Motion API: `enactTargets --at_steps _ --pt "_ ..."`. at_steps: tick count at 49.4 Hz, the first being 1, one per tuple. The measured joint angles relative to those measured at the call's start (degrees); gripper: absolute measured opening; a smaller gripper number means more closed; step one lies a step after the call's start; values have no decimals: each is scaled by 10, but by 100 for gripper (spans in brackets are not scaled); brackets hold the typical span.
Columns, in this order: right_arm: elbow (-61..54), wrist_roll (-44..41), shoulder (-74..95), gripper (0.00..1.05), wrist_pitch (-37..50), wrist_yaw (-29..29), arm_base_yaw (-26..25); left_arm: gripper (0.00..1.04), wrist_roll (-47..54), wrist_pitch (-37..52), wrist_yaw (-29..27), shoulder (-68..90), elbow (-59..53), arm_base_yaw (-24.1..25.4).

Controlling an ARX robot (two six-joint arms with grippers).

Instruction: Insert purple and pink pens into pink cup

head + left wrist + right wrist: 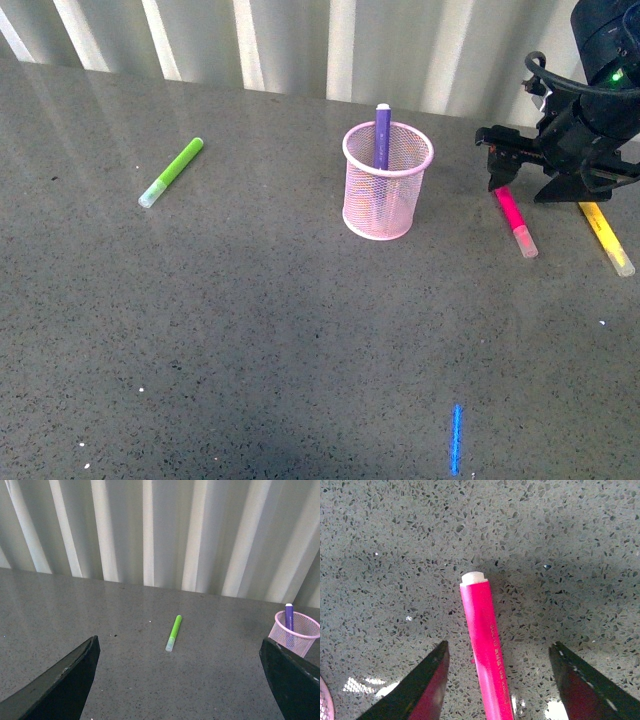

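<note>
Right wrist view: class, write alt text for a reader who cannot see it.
A bright pink pen lies on a speckled grey table between the two open fingers of the right end effector, with a gap on each side. A sliver of the pink cup shows at the edge.

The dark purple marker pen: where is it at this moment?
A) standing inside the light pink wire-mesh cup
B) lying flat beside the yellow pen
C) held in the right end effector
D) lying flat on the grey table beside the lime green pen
A: the dark purple marker pen stands upright inside the light pink wire-mesh cup, its top above the rim.
</note>
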Motion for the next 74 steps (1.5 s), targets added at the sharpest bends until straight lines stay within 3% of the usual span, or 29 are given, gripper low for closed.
enactTargets --at_steps 12,15,45,56,64,68,74 --pt "0 0 11 18 5 -2 -5 98 0 0 0 0 0 0" --pt "0 0 11 11 8 -2 -5 98 0 0 0 0 0 0" --pt "-14 3 0 10 70 4 -9 98 0 0 0 0 0 0" --pt "-71 -6 -98 10 221 -5 -11 98 0 0 0 0 0 0" --pt "-128 -19 -211 10 353 -55 0 98 0 0 0 0 0 0" --pt "-174 -40 -278 10 445 -103 26 98 0 0 0 0 0 0" --pt "-219 -73 -294 10 515 -159 73 98 0 0 0 0 0 0"
